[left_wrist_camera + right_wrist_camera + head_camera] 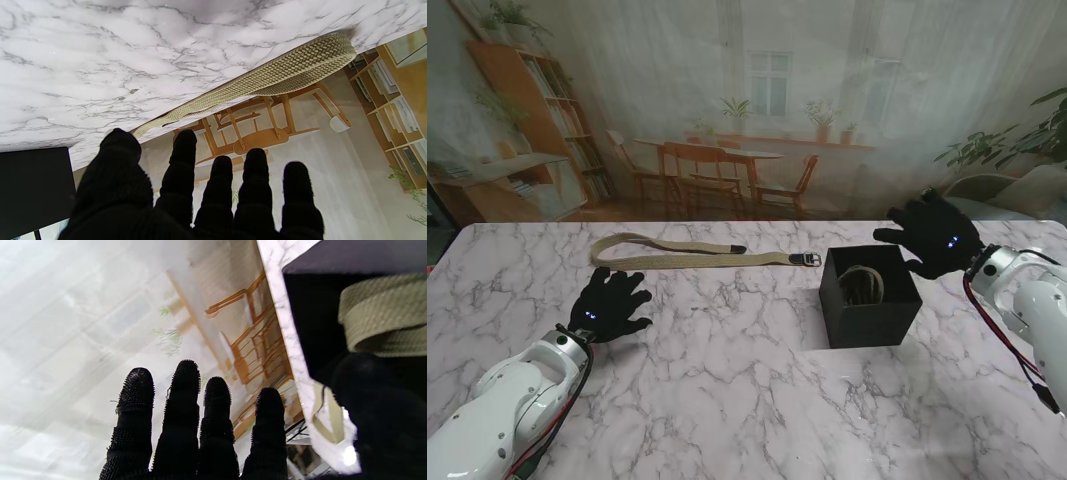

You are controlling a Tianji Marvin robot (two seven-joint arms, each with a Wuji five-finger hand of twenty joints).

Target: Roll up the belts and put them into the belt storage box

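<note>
The left hand [611, 305] hovers spread and empty above the white marble desk [727, 380] just short of the long khaki woven belt [697, 252], while the right hand [934, 235] — fingers splayed, holding nothing — hovers beside the square black storage box [868, 296] with a coiled belt [860, 285] inside.

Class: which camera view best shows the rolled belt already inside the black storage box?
The right wrist view: the rolled belt shows close up at the upper right, inside the black storage box. The stand view shows it small and dim. The left wrist view shows only the unrolled belt.
</note>
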